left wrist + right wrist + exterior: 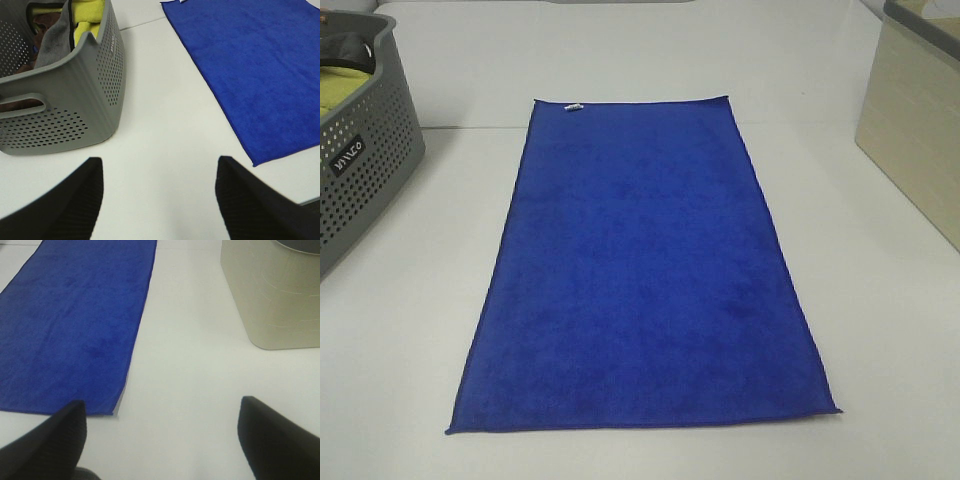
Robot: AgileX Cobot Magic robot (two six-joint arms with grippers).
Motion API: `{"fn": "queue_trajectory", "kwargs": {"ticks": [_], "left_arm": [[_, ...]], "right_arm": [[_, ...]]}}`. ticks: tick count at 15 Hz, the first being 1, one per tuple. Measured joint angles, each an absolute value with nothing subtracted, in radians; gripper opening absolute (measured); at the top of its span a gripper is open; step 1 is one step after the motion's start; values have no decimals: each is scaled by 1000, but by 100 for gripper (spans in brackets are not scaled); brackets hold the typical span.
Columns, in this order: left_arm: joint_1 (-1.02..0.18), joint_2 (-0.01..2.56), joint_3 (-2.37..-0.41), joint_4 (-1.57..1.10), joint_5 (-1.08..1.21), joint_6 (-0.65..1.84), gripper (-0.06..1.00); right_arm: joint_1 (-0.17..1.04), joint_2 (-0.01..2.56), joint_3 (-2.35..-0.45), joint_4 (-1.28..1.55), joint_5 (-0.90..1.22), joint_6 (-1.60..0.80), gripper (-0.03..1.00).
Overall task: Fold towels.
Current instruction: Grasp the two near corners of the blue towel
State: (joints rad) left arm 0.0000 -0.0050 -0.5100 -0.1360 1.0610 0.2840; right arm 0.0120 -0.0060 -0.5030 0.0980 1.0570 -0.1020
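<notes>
The royal-blue towel lies flat and spread out lengthwise on the white table, with its small white tag at the far short edge. It also shows in the left wrist view and the right wrist view. Neither gripper shows in the exterior high view. My left gripper is open and empty above bare table, near the towel's near left corner. My right gripper is open and empty above bare table, near the towel's near right corner.
A grey perforated basket stands at the left and holds a yellow-green cloth and grey and dark cloths. A beige bin stands at the right, also in the right wrist view.
</notes>
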Motion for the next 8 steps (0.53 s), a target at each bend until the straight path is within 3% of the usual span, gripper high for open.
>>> {"fn": "queue_trajectory", "kwargs": {"ticks": [8], "left_arm": [[0,-5,-510,-136,1061,284,62]], "right_arm": [[12,-6,-503,98,1057,-102,78]]}}
